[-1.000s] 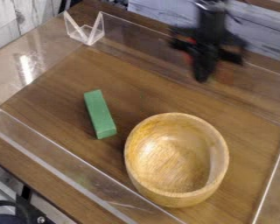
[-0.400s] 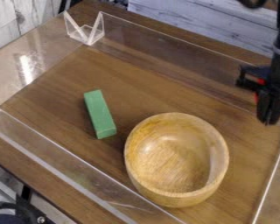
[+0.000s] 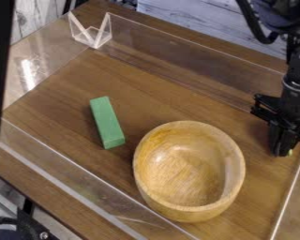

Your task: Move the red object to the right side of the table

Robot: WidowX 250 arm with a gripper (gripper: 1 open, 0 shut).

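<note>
In the single camera view, the gripper (image 3: 283,148) hangs at the right edge of the frame, pointing down toward the table (image 3: 178,89), its dark body blurred and its fingertips merging into one narrow black tip; the jaws appear pressed together, with no gap showing between them; whether anything sits between them cannot be made out; the red object is nowhere visible in this view, so its place cannot be told, and it may be masked by the dark fingers; the arm above the gripper is cut off by the upper right corner; a wooden bowl (image 3: 189,170) sits in the lower centre, just left of the gripper tip, its inside bare; a green block (image 3: 108,123) lies left of the bowl, apart from it; a clear acrylic wall (image 3: 65,178) edges the table along the lower left, its glare blurring the surface behind; a small clear folded piece (image 3: 90,30) stands at the upper left; a dark vertical strip covers the far left edge of the frame.
</note>
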